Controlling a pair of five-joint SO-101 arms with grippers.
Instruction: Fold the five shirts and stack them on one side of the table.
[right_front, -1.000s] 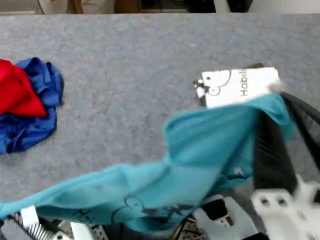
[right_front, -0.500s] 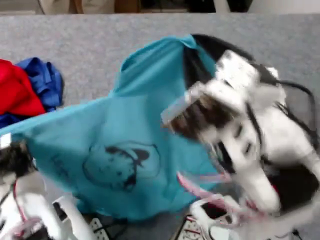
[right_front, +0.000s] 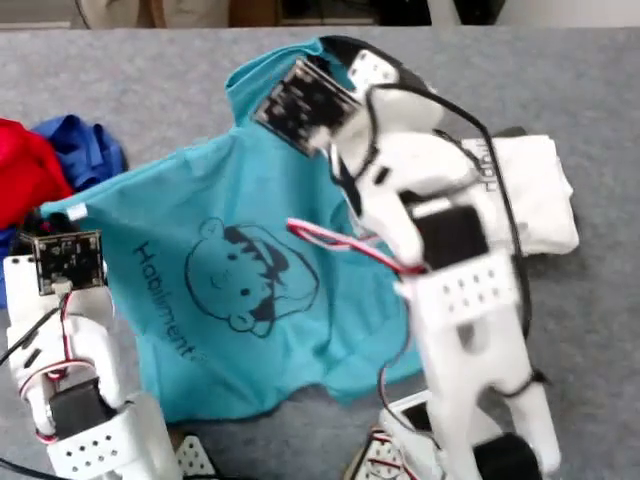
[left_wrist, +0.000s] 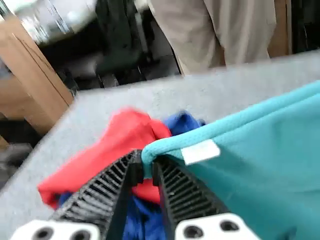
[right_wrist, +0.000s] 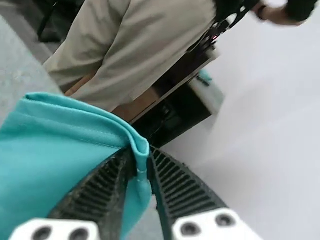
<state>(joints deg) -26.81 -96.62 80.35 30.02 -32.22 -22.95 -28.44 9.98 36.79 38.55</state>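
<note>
The grey table (right_front: 200, 90) carries one job in hand, by my judgement: spreading the teal shirt (right_front: 180, 200) before its first fold. It stretches from about 9 o'clock to 12 o'clock and down across the middle, print side up, held by two corners.

The right arm (right_front: 450, 290) rises from 5 o'clock and reaches to 12 o'clock. The left arm (right_front: 80, 340) stands at 8 o'clock. A folded white shirt (right_front: 540, 190) lies at 3 o'clock, so one shirt looks done. A red shirt (right_front: 30, 185) and a blue shirt (right_front: 90, 150) sit crumpled together at 9 o'clock.

The right gripper (right_wrist: 140, 167) has its jaws pinched on a teal hem. The left gripper (left_wrist: 145, 167) likewise pinches the teal edge, just beside a small white label (left_wrist: 200, 151).

Next, both corners probably need lowering together, kept taut, so the cloth lands flat without creases.

The right arm covers the teal shirt's 3 o'clock side and part of the white shirt. The cloth hangs from its two held corners above the table. Whether the 9 o'clock heap holds more than two shirts cannot be judged.
</note>
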